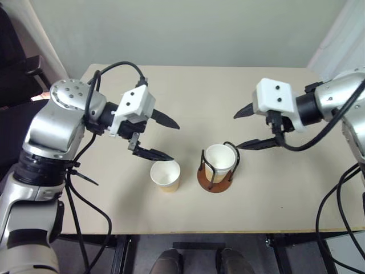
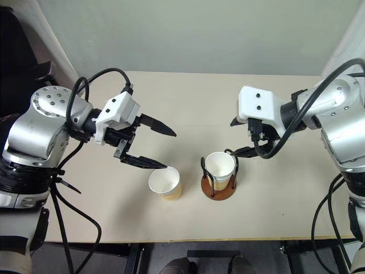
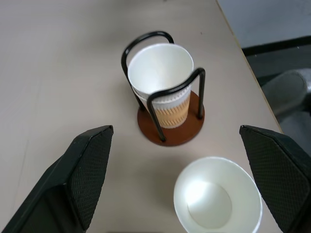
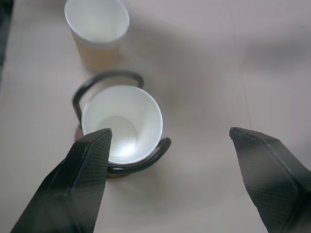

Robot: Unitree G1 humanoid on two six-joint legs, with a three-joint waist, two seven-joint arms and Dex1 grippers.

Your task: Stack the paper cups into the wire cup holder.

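A plain pale wall stands behind a smooth beige table (image 1: pixel 188 91) with a thin lighter edge band. Near the middle of its front edge stands the wire cup holder (image 1: pixel 216 171), a round reddish-brown disc with thin black wire loops rising upright. Nested cups (image 1: pixel 220 160) sit inside it, white mouth up, long axis vertical; in the left wrist view a second rolled rim shows below the top one, above a pale yellow-tan wall with fine stripes. Just beside the holder, on the robot's left and apart from it, a loose cup (image 1: pixel 165 175) stands upright, tapered, white inside. The left gripper (image 1: pixel 168 138) hovers above and just left of this cup, its textured black fingers spread wide, empty. The right gripper (image 1: pixel 238 130) hangs above and just right of the holder, fingers also spread apart, pinching nothing.
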